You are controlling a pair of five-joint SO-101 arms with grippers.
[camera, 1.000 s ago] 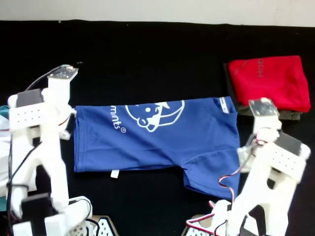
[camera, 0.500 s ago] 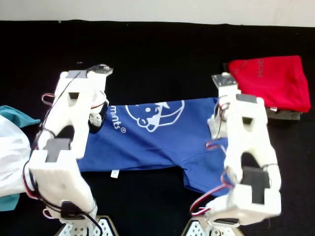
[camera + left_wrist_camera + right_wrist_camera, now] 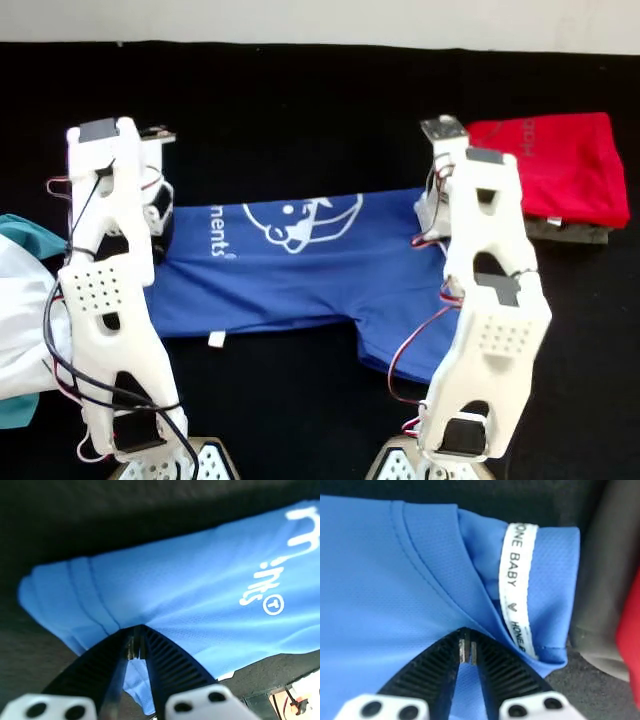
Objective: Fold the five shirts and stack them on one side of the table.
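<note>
Pinching the flat-spread blue shirt (image 3: 300,270) of mesh fabric with white print, both grippers have jaws closed on cloth: left gripper (image 3: 136,642) on its hemmed end at 9 o'clock, right gripper (image 3: 466,647) on the collar end beside the white neck label (image 3: 517,585) at 3 o'clock. Shirt lies mid black table (image 3: 300,110). Folded red shirt (image 3: 560,165) sits on a folded grey garment (image 3: 570,230) at 2 o'clock. White and teal clothes (image 3: 20,310) at 8 o'clock.

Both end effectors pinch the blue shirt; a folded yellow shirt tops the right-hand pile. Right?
No: the high view shows the folded shirt on that pile is red. The left end effector and right end effector pinch the blue shirt.
</note>
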